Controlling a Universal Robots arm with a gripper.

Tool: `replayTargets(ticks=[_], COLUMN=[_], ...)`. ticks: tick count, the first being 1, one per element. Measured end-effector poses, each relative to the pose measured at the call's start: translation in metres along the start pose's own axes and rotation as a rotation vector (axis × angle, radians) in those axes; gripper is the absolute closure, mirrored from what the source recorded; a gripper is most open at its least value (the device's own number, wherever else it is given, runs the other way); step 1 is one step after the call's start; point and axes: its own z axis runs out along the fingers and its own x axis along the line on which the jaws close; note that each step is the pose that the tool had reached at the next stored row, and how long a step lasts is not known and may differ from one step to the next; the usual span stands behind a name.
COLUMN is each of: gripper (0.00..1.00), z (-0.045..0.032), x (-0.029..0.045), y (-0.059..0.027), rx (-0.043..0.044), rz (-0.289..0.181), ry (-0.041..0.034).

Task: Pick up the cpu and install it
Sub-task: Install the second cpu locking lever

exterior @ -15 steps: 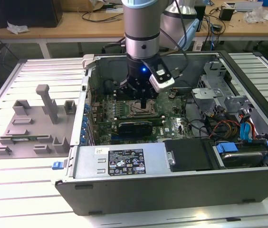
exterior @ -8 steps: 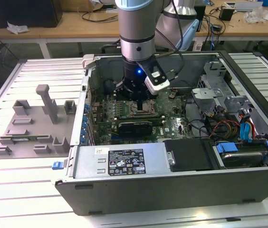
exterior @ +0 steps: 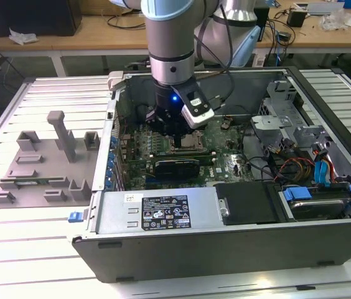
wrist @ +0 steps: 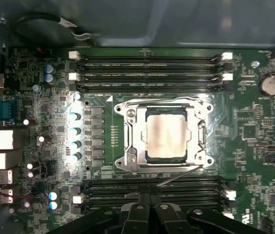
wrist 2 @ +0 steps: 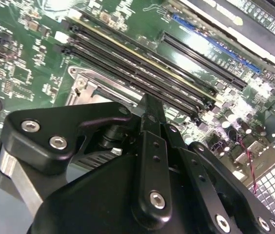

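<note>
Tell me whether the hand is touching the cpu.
Apart. In the first wrist view the cpu sits in its socket, with bare board and memory slots between it and the hand.

The cpu has a silver metal top with a dull, slightly smudged sheen, framed by a bright polished metal socket bracket that glares under the light. The motherboard is matt green board dotted with shiny solder points, and its memory slots are black plastic with white plastic clips. The gripper is smooth black, semi-gloss, fastened with bright steel screws. In the exterior view, the computer case is brushed grey sheet metal, the fixture block is matt grey plastic, the table is pale ribbed metal, and the arm is satin silver-grey.
</note>
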Motion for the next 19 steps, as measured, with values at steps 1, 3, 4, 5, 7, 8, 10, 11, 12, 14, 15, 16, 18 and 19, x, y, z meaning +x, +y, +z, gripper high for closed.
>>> replayTargets(ticks=[1, 3, 4, 5, 7, 8, 10, 11, 12, 14, 15, 16, 18, 19], gripper=[0.89, 0.89, 0.89, 0.89, 0.89, 0.89, 0.89, 0.89, 0.89, 0.89, 0.89, 0.89, 0.89, 0.89], z=[0.0009, 0.0012, 0.0012, 0.0014, 0.0014, 0.0014, 0.0016, 0.0018, 0.0020, 0.0023, 0.0024, 0.0027, 0.0032, 0.0034], x=[0.0006, 0.0007, 0.0007, 0.0007, 0.0007, 0.0007, 0.0007, 0.0007, 0.0008, 0.0008, 0.0008, 0.0008, 0.0008, 0.0008], y=[0.0000, -0.0001, -0.0001, 0.0000, 0.0000, 0.0000, 0.0000, 0.0000, 0.0000, 0.0000, 0.0000, 0.0000, 0.0000, 0.0000], rx=[0.0000, 0.0002, 0.0002, 0.0000, 0.0001, 0.0000, 0.0000, -0.0001, -0.0001, 0.0000, 0.0000, 0.0000, -0.0001, -0.0002], rz=[0.000, 0.000, 0.000, 0.000, 0.000, 0.000, 0.000, 0.000, 0.000, 0.000, 0.000, 0.000, 0.000, 0.000], ry=[-0.0002, -0.0003, -0.0003, -0.0004, -0.0004, -0.0005, -0.0005, -0.0005, -0.0005, -0.0004, -0.0004, -0.0004, -0.0005, -0.0005])
